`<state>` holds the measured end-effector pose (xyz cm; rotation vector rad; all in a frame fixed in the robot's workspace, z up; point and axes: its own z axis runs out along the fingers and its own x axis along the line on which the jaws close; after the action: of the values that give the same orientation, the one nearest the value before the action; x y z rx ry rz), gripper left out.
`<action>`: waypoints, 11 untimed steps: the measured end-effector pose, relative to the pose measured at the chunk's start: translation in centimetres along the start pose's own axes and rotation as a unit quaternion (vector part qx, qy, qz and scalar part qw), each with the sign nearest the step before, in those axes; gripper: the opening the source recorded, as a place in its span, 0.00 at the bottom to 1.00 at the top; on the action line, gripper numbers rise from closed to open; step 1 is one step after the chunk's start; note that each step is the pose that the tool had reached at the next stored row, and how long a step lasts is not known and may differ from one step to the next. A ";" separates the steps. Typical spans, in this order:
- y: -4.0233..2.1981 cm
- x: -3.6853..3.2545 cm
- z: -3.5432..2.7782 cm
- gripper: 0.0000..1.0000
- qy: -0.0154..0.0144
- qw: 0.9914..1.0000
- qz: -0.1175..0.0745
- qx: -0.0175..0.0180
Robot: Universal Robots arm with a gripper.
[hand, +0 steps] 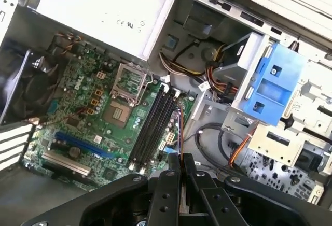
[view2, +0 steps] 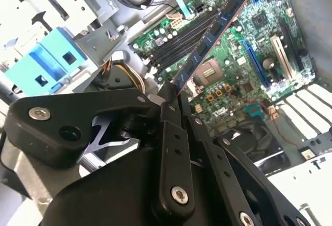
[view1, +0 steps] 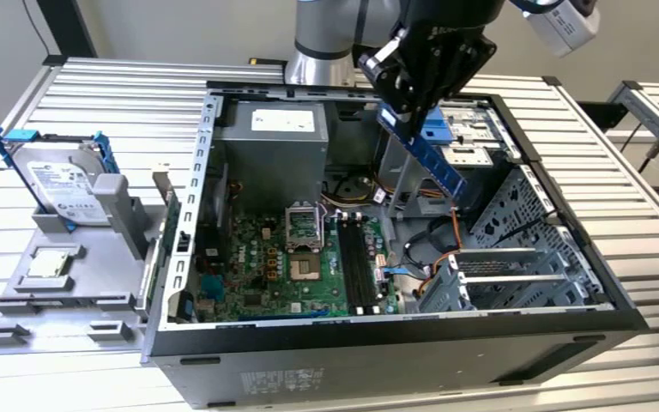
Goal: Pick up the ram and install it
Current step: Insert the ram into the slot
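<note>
One black gripper (view1: 408, 105) hangs over the open computer case (view1: 398, 319), which lies on its side on the slatted table (view1: 587, 146), and its jaws are pinching the ram (view1: 432, 154) by one end. In the exterior view the ram slants downward from the jaws, up in the air above the inside of the case, apart from the motherboard (view1: 272, 275) and toward the exterior view's right of the long black slots (view1: 359, 257). The second wrist view gives the ram's (view2: 212, 34) flat face, a dark blue strip with small chips running away from the gripper (view2: 171, 99) and crossing over the slots (view2: 181, 39) without touching them. The first wrist view gives the same stick edge-on, a thin line (hand: 179, 138) rising from the closed fingertips of the gripper (hand: 180, 166), with the slots (hand: 153, 127) just beside it further down in the case. Both wrist views take in a pale blue bracket (hand: 272, 81) among the metal drive bays. The exterior view adds what lies outside the case: near the table's edge at the exterior view's left, a grey holder (view1: 66, 283) carries a silver hard drive (view1: 61, 189) standing upright in a blue frame, well apart from the gripper
</note>
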<state>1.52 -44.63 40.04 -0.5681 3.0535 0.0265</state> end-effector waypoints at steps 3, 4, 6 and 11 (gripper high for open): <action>0.00 0.00 0.00 0.00 0.000 1.000 0.020 0.001; 0.00 0.00 0.00 0.00 0.000 1.000 0.027 0.001; -0.01 0.00 0.00 0.00 0.000 0.999 0.040 0.002; -0.01 0.00 0.00 0.00 0.000 0.999 0.054 0.002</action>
<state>1.52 -44.64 40.04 -0.4028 3.0791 0.0224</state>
